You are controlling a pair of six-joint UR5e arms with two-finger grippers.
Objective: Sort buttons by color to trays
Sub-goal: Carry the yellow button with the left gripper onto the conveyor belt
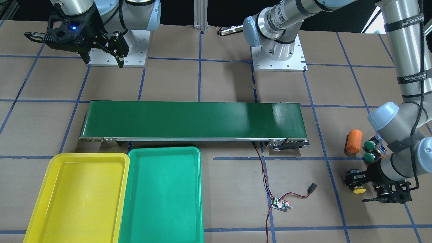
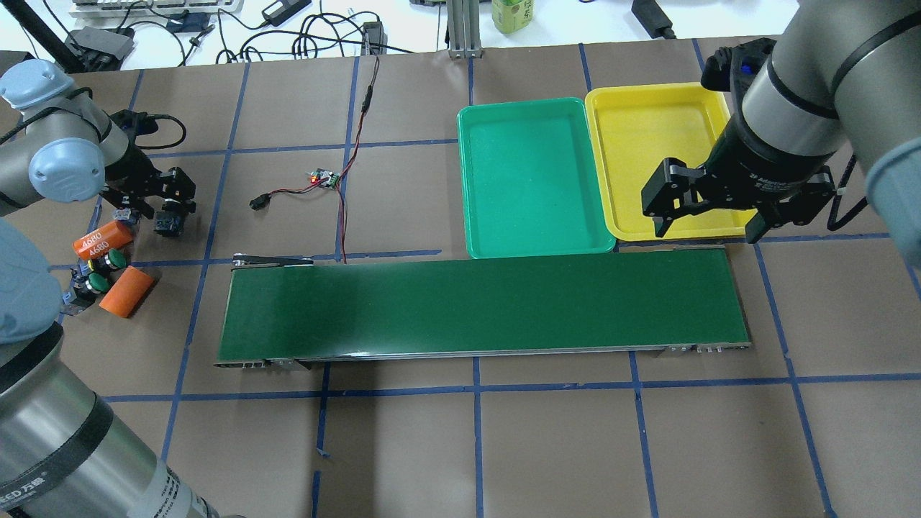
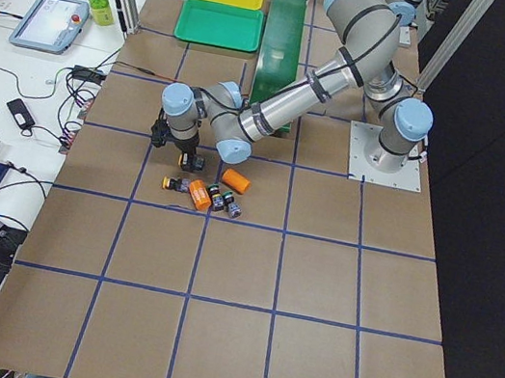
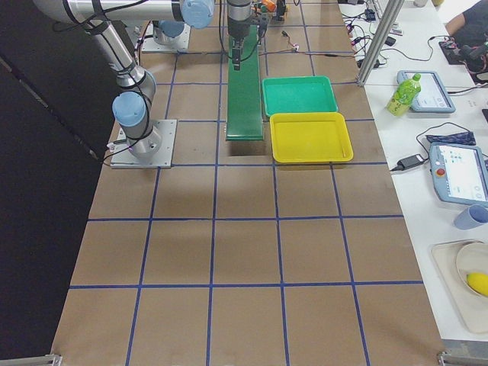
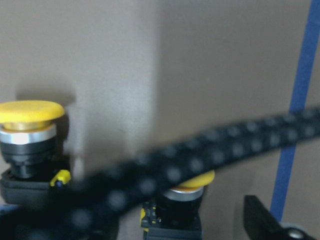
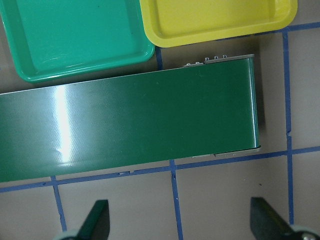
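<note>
Two yellow buttons show in the left wrist view, one at the left (image 5: pixel 31 125) and one lower in the middle (image 5: pixel 186 197). My left gripper (image 1: pixel 354 182) hangs low over them at the table's end, open, with one finger (image 5: pixel 264 219) apart from the middle button. One yellow cap (image 1: pixel 358 190) shows beside it. Two green buttons (image 1: pixel 370 145) (image 1: pixel 369 156) stand close by, also seen from overhead (image 2: pixel 113 259). The yellow tray (image 1: pixel 77 199) and green tray (image 1: pixel 162 199) lie side by side. My right gripper (image 2: pixel 705 208) is open, above the conveyor end by the yellow tray (image 2: pixel 647 137).
A long dark-green conveyor belt (image 1: pixel 192 119) runs across the middle. Two orange cylinders (image 2: pixel 106 239) (image 2: pixel 127 291) lie among the buttons. A small controller board (image 1: pixel 280 204) with red and black wires lies between the trays and the left gripper.
</note>
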